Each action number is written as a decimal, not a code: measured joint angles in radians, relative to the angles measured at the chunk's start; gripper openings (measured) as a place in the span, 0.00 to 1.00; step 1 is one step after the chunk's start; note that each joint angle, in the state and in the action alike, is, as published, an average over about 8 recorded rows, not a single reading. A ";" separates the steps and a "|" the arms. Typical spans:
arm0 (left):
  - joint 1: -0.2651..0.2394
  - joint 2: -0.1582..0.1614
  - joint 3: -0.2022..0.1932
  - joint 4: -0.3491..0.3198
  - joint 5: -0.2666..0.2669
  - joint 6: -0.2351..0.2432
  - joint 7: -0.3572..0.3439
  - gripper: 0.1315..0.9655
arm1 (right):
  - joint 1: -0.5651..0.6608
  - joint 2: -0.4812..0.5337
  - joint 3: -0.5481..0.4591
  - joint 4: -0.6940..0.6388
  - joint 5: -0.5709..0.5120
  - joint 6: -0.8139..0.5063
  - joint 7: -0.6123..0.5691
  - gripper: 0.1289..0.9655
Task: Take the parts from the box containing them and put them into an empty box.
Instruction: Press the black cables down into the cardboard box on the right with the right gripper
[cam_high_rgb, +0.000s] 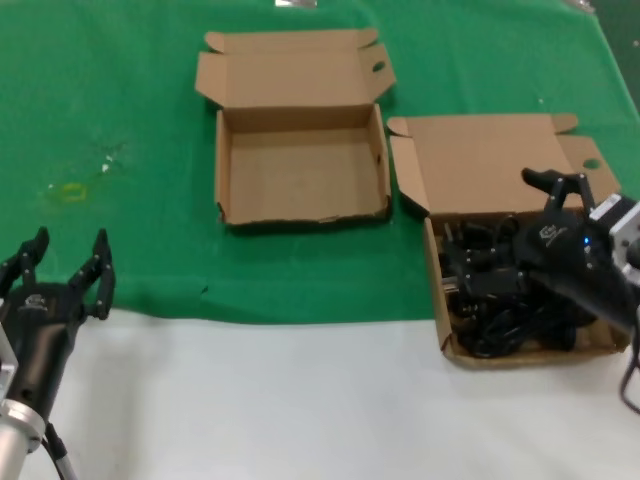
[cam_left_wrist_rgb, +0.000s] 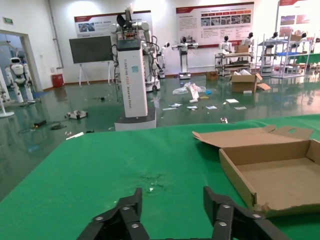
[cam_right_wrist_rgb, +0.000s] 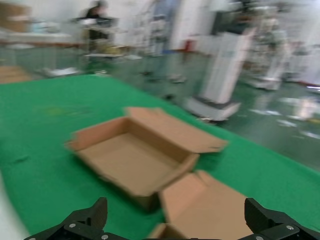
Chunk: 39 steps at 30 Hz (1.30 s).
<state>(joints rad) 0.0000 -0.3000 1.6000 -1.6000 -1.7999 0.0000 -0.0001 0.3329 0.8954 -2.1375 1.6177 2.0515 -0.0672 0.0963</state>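
The empty box (cam_high_rgb: 300, 175) lies open on the green cloth in mid-table; it also shows in the left wrist view (cam_left_wrist_rgb: 280, 175) and the right wrist view (cam_right_wrist_rgb: 132, 160). The box containing the parts (cam_high_rgb: 490, 165) stands to its right, lid folded back (cam_right_wrist_rgb: 210, 210). Black cords (cam_high_rgb: 490, 290) fill it in a tangled heap. My right gripper (cam_high_rgb: 520, 225) hangs low over that heap, jaws wide open (cam_right_wrist_rgb: 175, 220) and empty, pointing towards the empty box. My left gripper (cam_high_rgb: 70, 245) is open and empty at the front left, near the cloth's edge (cam_left_wrist_rgb: 172, 197).
The green cloth (cam_high_rgb: 120, 100) covers the far part of the table; the bare white tabletop (cam_high_rgb: 300, 400) runs along the front. A small yellowish mark (cam_high_rgb: 70, 190) lies on the cloth at left. Other robots and shelves stand far behind.
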 joint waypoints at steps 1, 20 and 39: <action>0.000 0.000 0.000 0.000 0.000 0.000 0.000 0.49 | 0.031 0.029 -0.023 0.001 -0.010 -0.042 0.021 1.00; 0.000 0.000 0.000 0.000 0.000 0.000 0.000 0.12 | 0.662 0.108 -0.357 -0.266 -0.279 -0.884 0.019 1.00; 0.000 0.000 0.000 0.000 0.000 0.000 0.000 0.01 | 0.862 -0.220 -0.249 -0.821 -0.589 -1.138 -0.351 1.00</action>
<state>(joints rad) 0.0000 -0.3000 1.6000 -1.6000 -1.7999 0.0000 -0.0001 1.1949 0.6753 -2.3863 0.7963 1.4620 -1.2051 -0.2550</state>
